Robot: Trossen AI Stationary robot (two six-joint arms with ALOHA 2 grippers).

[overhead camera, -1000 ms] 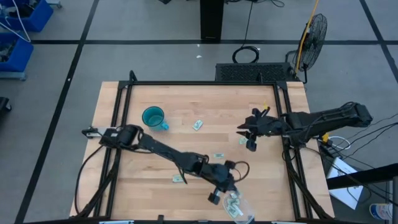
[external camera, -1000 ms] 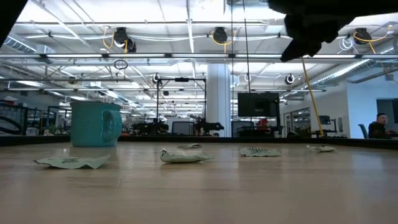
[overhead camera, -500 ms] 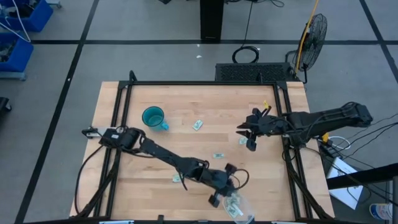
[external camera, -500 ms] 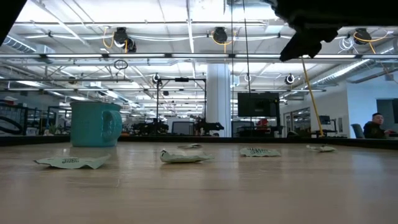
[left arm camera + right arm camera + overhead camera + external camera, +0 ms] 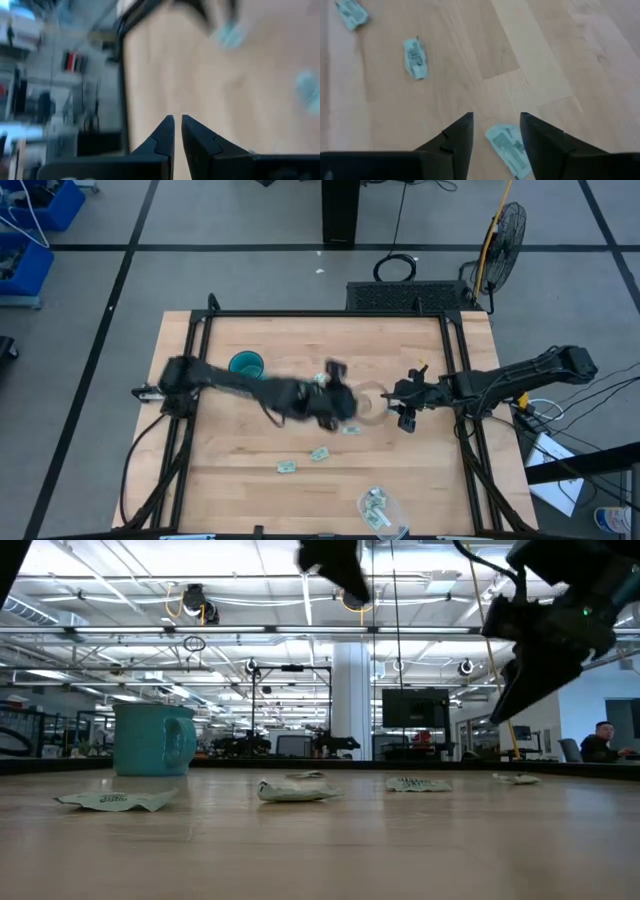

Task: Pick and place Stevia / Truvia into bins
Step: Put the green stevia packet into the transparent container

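The Stevia / Truvia sachets lie scattered on the wooden table (image 5: 220, 440): two near the front (image 5: 286, 467) (image 5: 320, 453) and three farther back (image 5: 352, 430). My right gripper (image 5: 405, 412) hangs open at the right, low over one sachet (image 5: 507, 147) that shows between its fingers. My left gripper (image 5: 338, 395) is blurred in motion over the table's middle, shut with nothing in it (image 5: 177, 120). The teal mug (image 5: 245, 366) stands at the back left. The clear tub (image 5: 385, 517) at the front edge holds several sachets.
Black frame rails (image 5: 190, 380) run along both table sides. The low view shows the mug (image 5: 153, 738) at left and sachets (image 5: 293, 791) lying flat across the table. More sachets (image 5: 415, 65) lie beyond the right gripper. A person (image 5: 603, 740) sits in the far room.
The left arm has swung from the tub at the front edge up to the table's middle. The right gripper has opened wider and come lower over its sachet.
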